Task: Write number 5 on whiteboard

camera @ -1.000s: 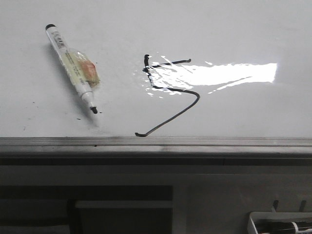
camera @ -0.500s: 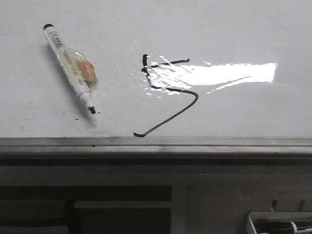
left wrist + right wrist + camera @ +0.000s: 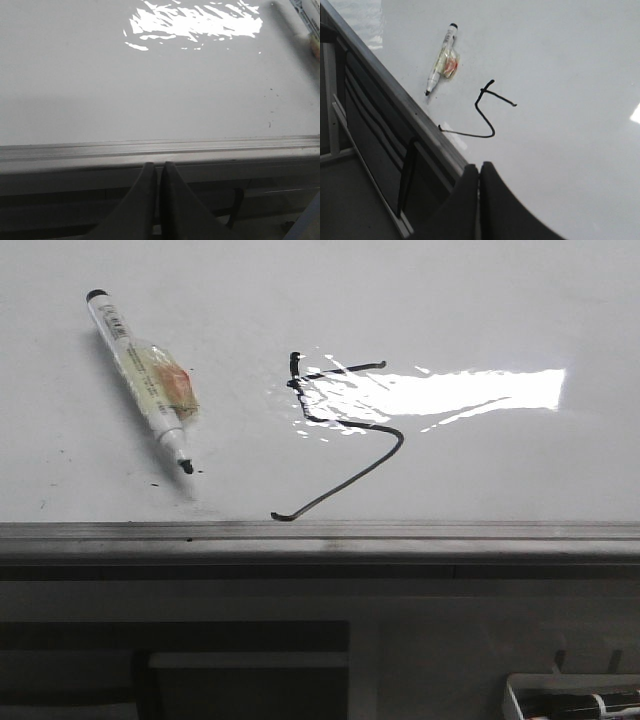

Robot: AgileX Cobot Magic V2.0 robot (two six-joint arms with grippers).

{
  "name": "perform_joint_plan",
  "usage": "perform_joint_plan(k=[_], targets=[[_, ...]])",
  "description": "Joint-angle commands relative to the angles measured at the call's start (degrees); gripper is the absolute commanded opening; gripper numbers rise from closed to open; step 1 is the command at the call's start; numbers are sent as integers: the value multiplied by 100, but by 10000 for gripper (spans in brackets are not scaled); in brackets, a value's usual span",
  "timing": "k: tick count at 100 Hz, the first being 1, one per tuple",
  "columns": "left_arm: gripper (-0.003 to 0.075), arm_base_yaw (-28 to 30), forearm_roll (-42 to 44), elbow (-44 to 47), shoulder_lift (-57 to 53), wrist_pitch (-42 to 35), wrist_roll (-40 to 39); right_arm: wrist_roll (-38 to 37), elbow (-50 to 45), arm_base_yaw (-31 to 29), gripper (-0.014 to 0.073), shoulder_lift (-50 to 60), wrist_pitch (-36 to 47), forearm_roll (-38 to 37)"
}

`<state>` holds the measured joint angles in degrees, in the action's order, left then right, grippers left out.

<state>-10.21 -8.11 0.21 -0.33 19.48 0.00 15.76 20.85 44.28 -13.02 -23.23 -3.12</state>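
Nothing moved but the view, which drifted slightly. Both grippers, left (image 3: 158,172) and right (image 3: 479,175), were pinched together, empty. An uncapped marker (image 3: 140,377) lay beside the number 5 (image 3: 335,430) on the whiteboard (image 3: 500,470).

Bright glare on the whiteboard (image 3: 480,310) washes over the upper strokes of the number 5 (image 3: 340,435) in the front view, but the top bar and corner still show dark against it. The print on the marker (image 3: 140,375) and the orange patch under its clear wrapping are too small to read, and in the left wrist view only a sliver of the marker (image 3: 310,22) shows, cut off at the edge. At the front view's bottom right corner a white tray (image 3: 560,695) is cut off, its contents unclear.
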Motion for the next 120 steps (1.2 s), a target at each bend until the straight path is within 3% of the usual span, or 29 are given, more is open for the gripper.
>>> perform_joint_plan(k=[1, 18, 28, 38, 48, 74, 89, 120], targets=[[-20, 6, -69, 105, -164, -261, -61, -197, -68, -127, -41, -58, 521, -1], [-20, 6, -69, 105, -164, -261, -61, -1202, -1019, -885, -41, -58, 1496, -1], [-20, 6, -69, 105, -164, -261, -61, -1267, -1635, -1571, -41, -58, 2233, -1], [-20, 6, -69, 105, -164, -261, -61, -1267, -2057, -2313, -41, -45, 2439, -1], [-20, 6, -69, 105, -164, -261, -61, -1267, -2307, -2867, -41, 117, 2414, -1], [-20, 6, -69, 105, -164, -261, -61, -1267, -2295, -3945, -41, 1502, 418, -63], [-20, 6, -83, 105, -153, -261, -61, -1267, -2307, -4227, -41, 1449, 498, -141], [-20, 6, -83, 105, -153, -261, -61, -1267, -2307, -4221, -41, 1461, 498, -141]])
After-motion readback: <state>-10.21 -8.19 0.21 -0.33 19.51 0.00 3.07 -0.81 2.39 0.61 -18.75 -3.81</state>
